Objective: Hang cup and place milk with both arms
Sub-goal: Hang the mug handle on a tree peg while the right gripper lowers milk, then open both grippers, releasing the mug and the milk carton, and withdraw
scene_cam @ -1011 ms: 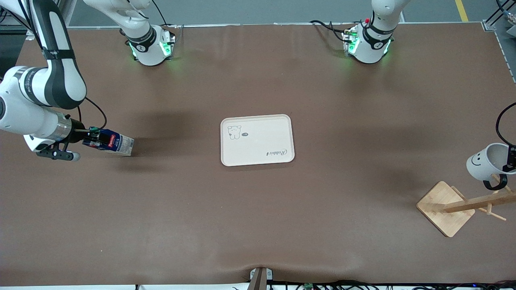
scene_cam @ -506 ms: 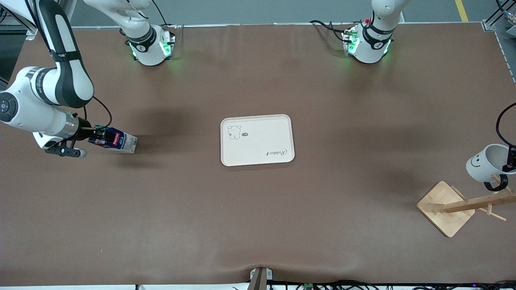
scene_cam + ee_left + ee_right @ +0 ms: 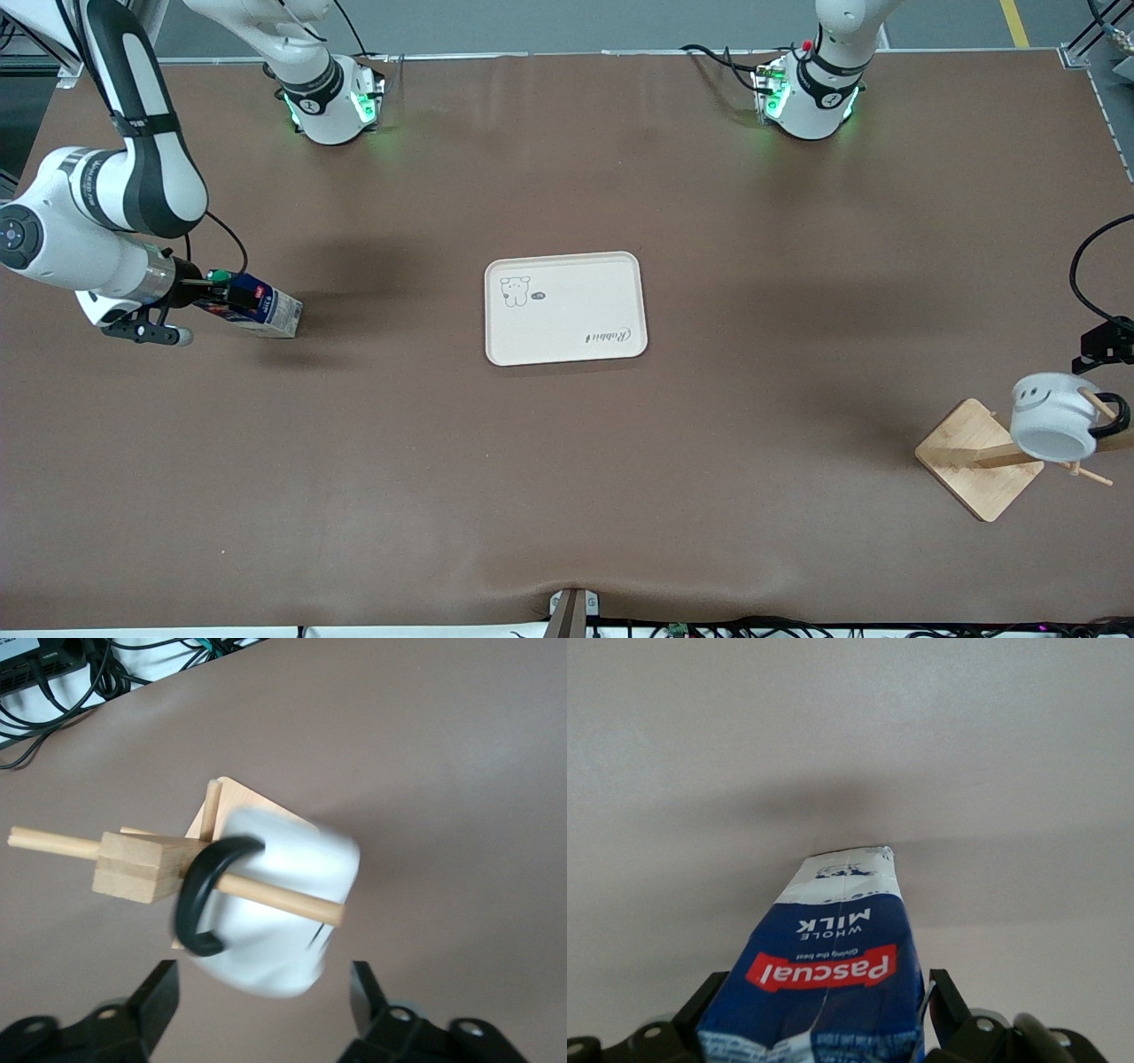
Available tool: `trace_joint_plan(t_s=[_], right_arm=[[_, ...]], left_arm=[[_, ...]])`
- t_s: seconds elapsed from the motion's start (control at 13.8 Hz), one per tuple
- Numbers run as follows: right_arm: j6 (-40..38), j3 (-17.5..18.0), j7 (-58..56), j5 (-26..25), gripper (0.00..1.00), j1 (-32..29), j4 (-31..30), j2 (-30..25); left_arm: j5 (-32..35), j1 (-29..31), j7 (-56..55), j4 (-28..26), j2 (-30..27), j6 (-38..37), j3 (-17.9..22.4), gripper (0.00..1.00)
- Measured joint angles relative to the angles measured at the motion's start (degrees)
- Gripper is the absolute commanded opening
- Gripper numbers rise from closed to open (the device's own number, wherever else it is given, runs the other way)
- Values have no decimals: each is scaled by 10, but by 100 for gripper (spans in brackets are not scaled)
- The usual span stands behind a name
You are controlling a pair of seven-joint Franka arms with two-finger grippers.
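The white cup [image 3: 1052, 416] hangs by its black handle [image 3: 202, 904] on a peg of the wooden rack [image 3: 967, 454] at the left arm's end of the table. In the left wrist view the cup [image 3: 275, 904] is blurred. My left gripper [image 3: 264, 1003] is open over it, with one finger on each side and neither touching it. Only a black part of that gripper [image 3: 1103, 344] shows in the front view. My right gripper [image 3: 213, 292] is open around the dark-blue milk [image 3: 261, 308] near its green cap. The carton [image 3: 833, 974] stands upright on the table.
A cream tray [image 3: 576, 301] with a bear drawing lies at the table's middle, toward the left arm's end from the milk. The rack's square base sits near the table's edge. Cables lie along the table edge nearest the front camera [image 3: 53, 673].
The cup has left my left gripper and dropped onto the rack's peg, where it now hangs. The left gripper has opened and drawn back. The right gripper and milk shifted slightly toward the tray.
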Motion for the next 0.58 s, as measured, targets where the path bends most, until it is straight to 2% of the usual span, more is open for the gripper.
trace_joint_plan(t_s=[0.29,0.58], right_arm=[[-23,0,0,0,100,-1,12,0],[-60,0,0,0,100,-1,50,-1]], left_arm=[[0,-22,-77,2,-24,-43,-1,100],[0,-45,-169,2,-56,-90,-5,100]])
